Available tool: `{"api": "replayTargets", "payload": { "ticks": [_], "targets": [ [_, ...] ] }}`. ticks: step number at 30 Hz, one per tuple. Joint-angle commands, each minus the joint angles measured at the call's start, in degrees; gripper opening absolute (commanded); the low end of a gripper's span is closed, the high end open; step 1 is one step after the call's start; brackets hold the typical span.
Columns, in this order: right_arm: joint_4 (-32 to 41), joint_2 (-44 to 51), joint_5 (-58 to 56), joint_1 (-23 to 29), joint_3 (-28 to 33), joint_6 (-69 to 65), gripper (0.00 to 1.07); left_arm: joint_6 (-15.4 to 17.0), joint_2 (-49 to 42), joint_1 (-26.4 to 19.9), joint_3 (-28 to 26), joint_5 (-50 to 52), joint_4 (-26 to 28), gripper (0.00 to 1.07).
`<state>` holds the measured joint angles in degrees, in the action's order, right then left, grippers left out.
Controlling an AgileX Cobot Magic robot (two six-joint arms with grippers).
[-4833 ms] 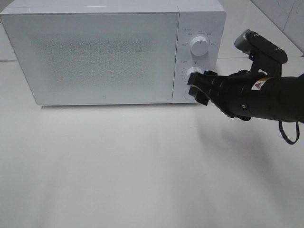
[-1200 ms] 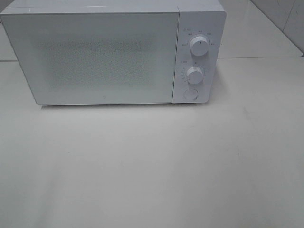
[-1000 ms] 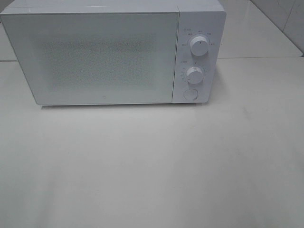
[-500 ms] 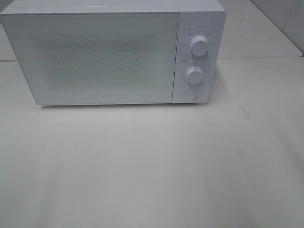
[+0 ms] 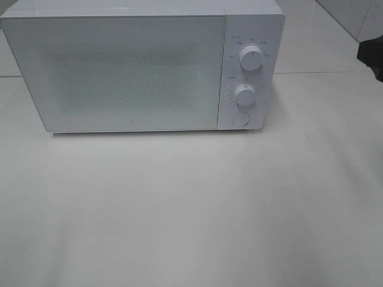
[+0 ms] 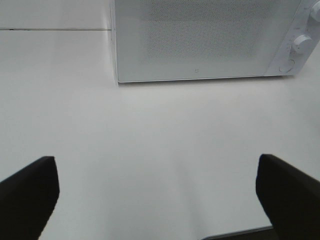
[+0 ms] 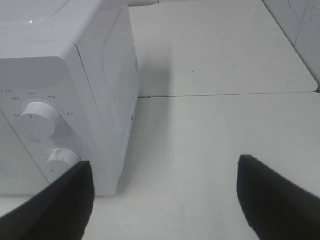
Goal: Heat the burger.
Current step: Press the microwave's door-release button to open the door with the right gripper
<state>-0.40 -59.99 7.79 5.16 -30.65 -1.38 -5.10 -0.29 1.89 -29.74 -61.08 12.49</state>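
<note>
Left gripper [image 6: 156, 167]: jaws wide apart with only bare tabletop between them; it hangs over the table in front of the microwave, facing the door.
Left fingers [image 6: 30, 192]: two dark pads at the lower corners of the left wrist view, touching nothing.
Right gripper [image 7: 165, 167]: jaws also spread wide and holding nothing; it sits in front of the microwave's control end, off its right corner.
Right fingers [image 7: 272, 197]: dark, well apart; one overlaps the foot of the control panel in the right wrist view, and I cannot tell whether it touches it.
Table [image 5: 191, 209]: pale and glossy, running from the near edge up to the microwave's feet.
Microwave [image 5: 131, 72]: a white box standing squarely at the far side of the table, front toward the grippers.
Door [image 5: 119, 75]: shut, its window a frosted speckled panel that shows nothing behind it.
Burger: not to be seen in any view; it lies neither between the jaws nor on the table in front of the microwave, and whether it sits behind the shut door cannot be told.
Upper knob [image 5: 251, 58]: white, on the panel right of the door.
Lower knob [image 5: 245, 94]: white, just beneath the upper knob.
Button [image 5: 239, 119]: round, white, at the bottom of the panel.
Dark arm part [image 5: 371, 57]: at the edge of the high view, well right of the microwave.
Wall [image 5: 359, 18]: pale tiles behind and right of the microwave.
</note>
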Motion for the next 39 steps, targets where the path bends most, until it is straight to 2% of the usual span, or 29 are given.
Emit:
{"api": "replayTargets", "payload": {
  "ticks": [1,3,5,7,8,11,13,22,24,25,27,28,30,32,33,35,36,37,39],
  "targets": [
    [-0.9,-1.9,5.4,-0.2,0.7,0.3,0.76,-0.1,-0.9,-0.2,0.1,0.4,0.3,1.00],
    [-0.8,-2.8,8.3,-0.2,1.4,0.6,0.76,-0.1,-0.9,-0.2,0.1,0.4,0.3,1.00],
    [-0.2,-6.0,19.0,-0.2,5.3,2.6,0.76,-0.1,-0.9,-0.2,0.1,0.4,0.3,1.00],
    [0.4,-6.6,21.1,-0.2,6.0,3.7,0.76,-0.1,-0.9,-0.2,0.1,0.4,0.3,1.00],
    [1.7,-8.3,26.5,-0.2,7.7,6.1,0.76,-0.1,-0.9,-0.2,0.1,0.4,0.3,1.00],
    [2.5,-8.9,29.0,-0.2,8.4,6.9,0.76,-0.1,-0.9,-0.2,0.1,0.4,0.3,1.00],
    [5.8,-11.5,35.9,-0.2,11.6,9.1,0.76,-0.1,-0.9,-0.2,0.1,0.4,0.3,1.00],
    [9.7,-15.8,43.1,0.5,14.9,9.1,0.76,-0.1,-0.9,-0.2,0.1,0.4,0.3,1.00],
    [16.7,-18.6,46.0,5.2,16.3,12.8,0.76,-0.1,-0.9,-0.2,0.1,0.4,0.3,1.00],
    [16.7,-18.6,46.0,5.2,16.3,12.8,0.76,-0.1,-0.9,-0.2,0.1,0.4,0.3,1.00],
    [22.4,-20.8,49.3,10.0,17.5,15.6,0.76,-0.1,-0.9,-0.2,0.1,0.4,0.3,1.00],
    [22.4,-20.8,49.3,10.0,17.5,15.6,0.76,-0.1,-0.9,-0.2,0.1,0.4,0.3,1.00],
    [27.1,-22.9,51.9,15.1,18.0,16.7,0.76,-0.1,-0.9,-0.2,0.1,0.4,0.3,1.00],
    [28.3,-23.7,52.4,16.4,18.2,16.9,0.76,-0.1,-0.9,-0.2,0.1,0.4,0.3,1.00],
    [30.8,-25.0,53.7,19.6,18.2,16.9,0.76,-0.1,-0.9,-0.2,0.1,0.4,0.3,1.00],
    [31.7,-25.5,54.5,20.9,18.2,16.9,0.76,-0.1,-0.9,-0.2,0.1,0.4,0.3,1.00],
    [34.3,-26.6,55.7,24.1,18.2,16.8,0.76,-0.1,-0.9,-0.2,0.1,0.4,0.3,1.00],
    [34.3,-26.6,55.7,24.1,18.2,16.8,0.76,-0.1,-0.9,-0.2,0.1,0.4,0.3,1.00],
    [38.3,-28.5,57.2,28.4,18.2,16.8,0.76,-0.1,-0.9,-0.2,0.1,0.4,0.3,1.00]
  ]
}}
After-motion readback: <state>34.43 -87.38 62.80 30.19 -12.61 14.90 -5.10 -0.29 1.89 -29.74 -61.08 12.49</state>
